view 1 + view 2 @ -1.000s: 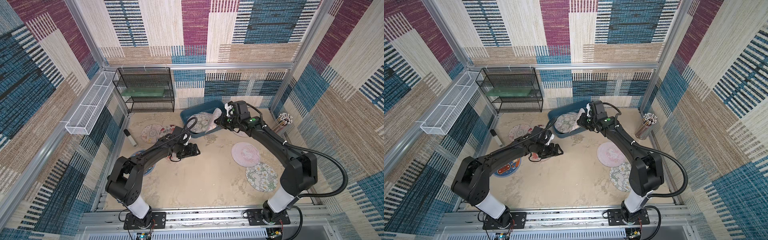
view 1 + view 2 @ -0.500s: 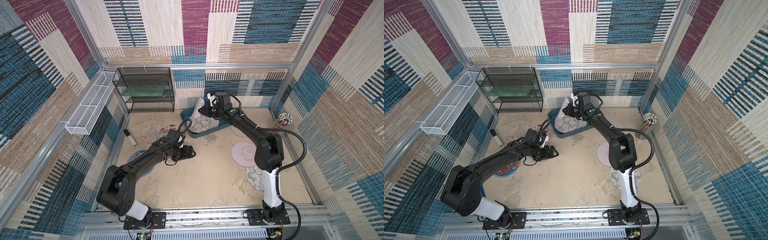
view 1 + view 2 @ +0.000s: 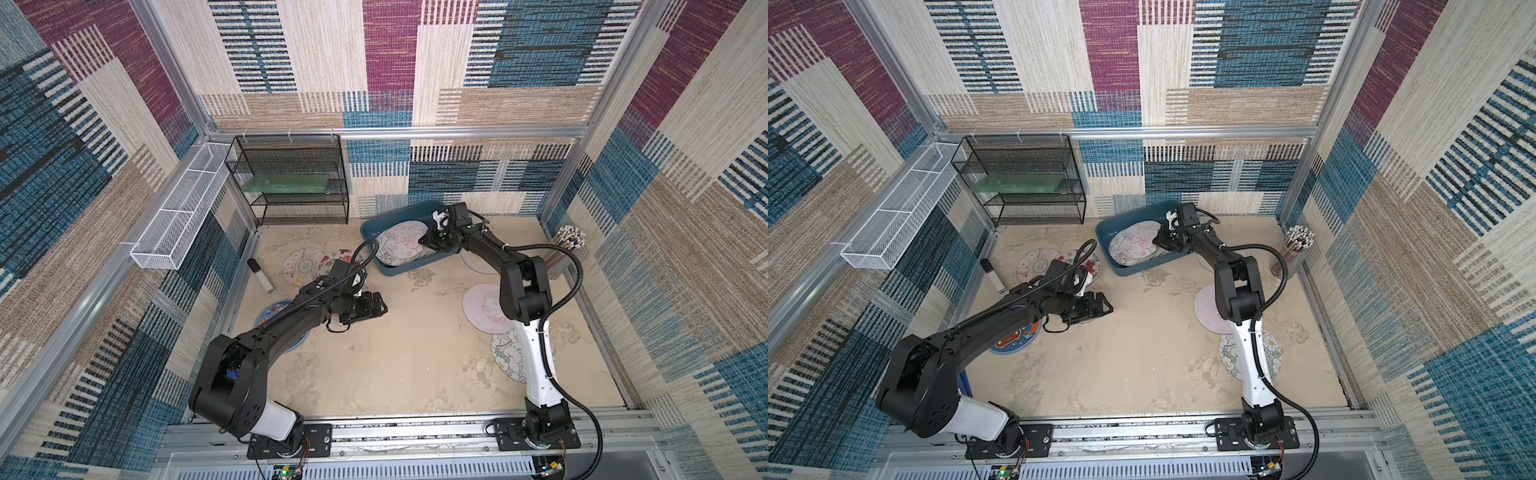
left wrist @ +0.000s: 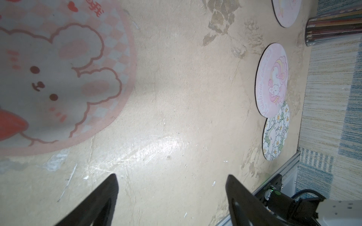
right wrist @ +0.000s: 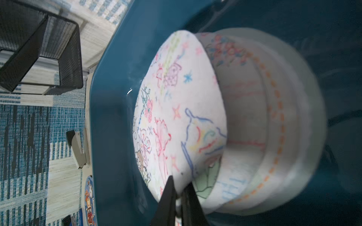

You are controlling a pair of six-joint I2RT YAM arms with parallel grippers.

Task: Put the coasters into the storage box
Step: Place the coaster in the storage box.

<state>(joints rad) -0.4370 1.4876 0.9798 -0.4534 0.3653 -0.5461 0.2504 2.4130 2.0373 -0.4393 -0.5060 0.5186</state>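
The teal storage box (image 3: 374,226) (image 3: 1104,232) (image 5: 109,97) stands at the back of the table with a few coasters stacked inside. My right gripper (image 3: 428,243) (image 3: 1160,243) (image 5: 179,187) reaches into it, jaws pinched on the rim of the top white doodle-printed coaster (image 5: 176,117) (image 3: 399,245). My left gripper (image 3: 380,307) (image 3: 1106,305) (image 4: 171,182) hovers open and empty over bare table, beside a pink bunny coaster (image 4: 58,78). More coasters lie loose: a pink unicorn one (image 3: 484,307) (image 4: 272,78), a green floral one (image 3: 507,357) (image 4: 276,131), a pale one (image 3: 299,264) and a dark blue one (image 3: 1013,340).
A black wire rack (image 3: 291,183) stands at the back left, next to a long white mesh basket (image 3: 178,216) on the left wall. A cup of pencils (image 3: 565,245) (image 4: 333,25) sits at the right edge. A small white-and-black object (image 3: 259,274) lies by the left wall.
My right gripper carried the doodle coaster over the box and lowered it from a steep tilt until it lies nearly flat on the stack. My left gripper drifted slightly.
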